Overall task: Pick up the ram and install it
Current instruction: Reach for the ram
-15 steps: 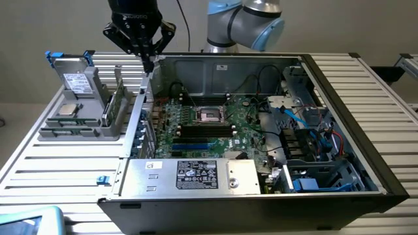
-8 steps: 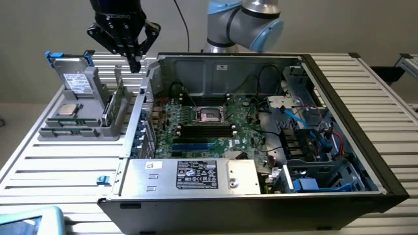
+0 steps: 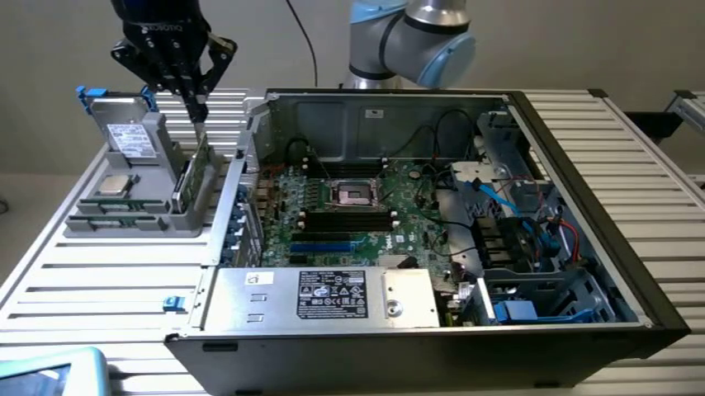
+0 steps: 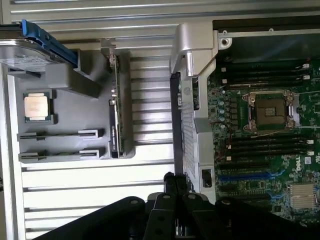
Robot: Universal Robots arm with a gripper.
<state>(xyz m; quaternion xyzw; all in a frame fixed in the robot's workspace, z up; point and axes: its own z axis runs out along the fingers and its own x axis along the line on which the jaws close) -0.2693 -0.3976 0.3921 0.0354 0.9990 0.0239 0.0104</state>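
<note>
We see the open computer case [image 3: 364,124], and beside it, on the exterior view's left, the grey holder [image 3: 82,223]. The ram [image 3: 191,186] stands on edge in the holder's front slots, its long axis crosswise to the case wall. Our gripper [image 3: 198,115] hangs at the back end of the holder's expansion card, with its fingers pressed together on nothing.

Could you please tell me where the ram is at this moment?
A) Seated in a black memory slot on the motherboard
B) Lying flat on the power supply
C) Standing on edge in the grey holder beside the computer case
C: the ram stands on edge in the grey holder outside the case, with the shut tool away from it.
</note>
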